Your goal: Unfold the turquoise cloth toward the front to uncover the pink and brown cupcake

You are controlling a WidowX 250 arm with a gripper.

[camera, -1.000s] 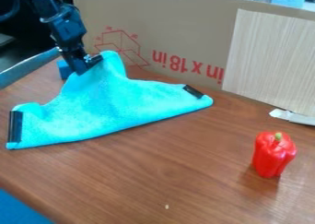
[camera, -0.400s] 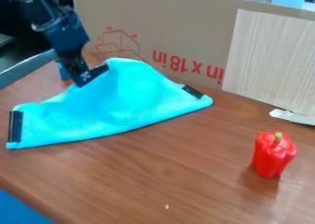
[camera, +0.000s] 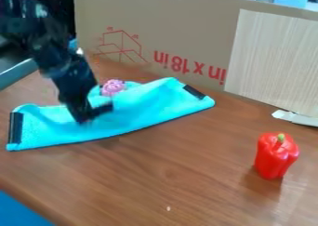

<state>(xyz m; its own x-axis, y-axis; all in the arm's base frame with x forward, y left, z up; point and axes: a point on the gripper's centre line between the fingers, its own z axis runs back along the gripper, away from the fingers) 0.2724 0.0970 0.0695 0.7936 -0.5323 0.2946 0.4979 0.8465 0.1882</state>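
Wooden table (camera: 168,174): turquoise cloth (camera: 140,111) runs left-right under the claw (camera: 94,116), pink object (camera: 113,87) just far-right. Grip state cannot be told.

And it's one bright blue cloth (camera: 140,113), with two black strips (camera: 16,127) on it, a pair right there! One red bell pepper (camera: 275,157) joins the tally, topped by one green stem (camera: 281,137). One pink item (camera: 113,87) makes the count, too. Add one cardboard panel (camera: 186,29), one wood-grain sheet (camera: 273,62) and one white scrap (camera: 295,118). A single pale crumb (camera: 168,208) goes on the board. One end effector (camera: 96,116), one counter (camera: 186,174), and it's one blue patch (camera: 22,211) at the lower left corner!
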